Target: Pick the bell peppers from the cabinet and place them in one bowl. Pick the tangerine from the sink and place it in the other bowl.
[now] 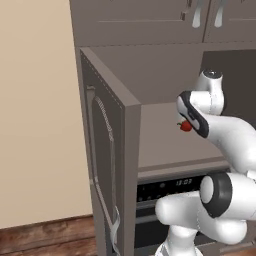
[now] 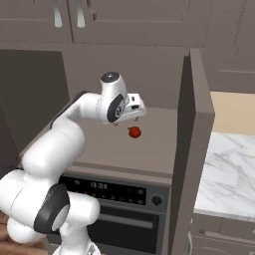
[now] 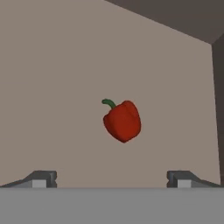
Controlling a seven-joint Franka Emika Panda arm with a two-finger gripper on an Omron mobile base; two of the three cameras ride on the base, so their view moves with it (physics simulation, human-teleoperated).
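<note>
Red bell pepper (image 3: 122, 121) lies on the cabinet (image 2: 194, 129) shelf, just beyond your hand (image 3: 111, 178), whose jaws stand wide apart and hold nothing. Keep it centred between the fingertips, ease forward until they flank it, then close gently.

This is a home kitchen. A tall grey-brown cabinet (image 2: 196, 129) holds a black built-in oven (image 2: 117, 209) with a lit digital display, right beneath an open shelf niche. Above the oven hang wall cupboards with metal handles (image 2: 79, 15), and just beside the cabinet runs a white marble counter (image 2: 226, 169).
</note>
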